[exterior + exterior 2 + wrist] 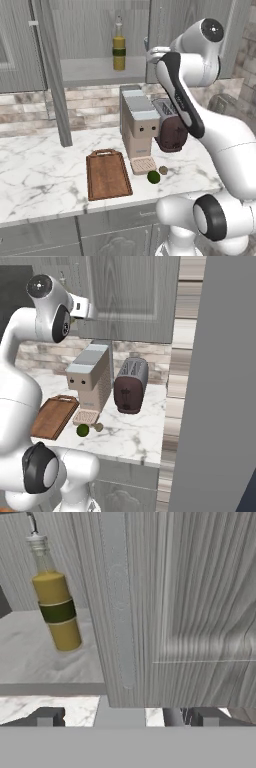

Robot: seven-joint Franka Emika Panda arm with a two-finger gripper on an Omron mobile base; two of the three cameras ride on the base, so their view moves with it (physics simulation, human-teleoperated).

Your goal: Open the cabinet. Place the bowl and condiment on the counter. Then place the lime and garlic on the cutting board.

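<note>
The cabinet [90,45] is hanging above the tabletop [40,170] with its left door [52,75] swinging out edge-on and its right door [200,602] standing shut, while the robot's hand is hovering high against that shut door's inner edge. The fingers [125,717] are standing wide apart and holding nothing. On the grey shelf [95,70] inside, the bottle [118,47] of yellow-olive condiment is standing upright, at about ten o'clock from the fingers in the hand view. The bowl is not appearing anywhere in the open half. Below, on the marble, the cutting board [107,175] is lying bare, with the lime [154,176] at its three o'clock and the garlic [163,170] just beside the lime, both sitting in front of the coffee machine [139,127] and toaster [170,127].

Judging by this, the opening step is looking only half finished: the next move is probably calling for the fingers to catch the right door's edge or handle and draw it outward, since the bowl may be sitting behind it. After that, the hand would be needing a clear reach to the shelf, taking care not to topple the slim bottle.
</note>
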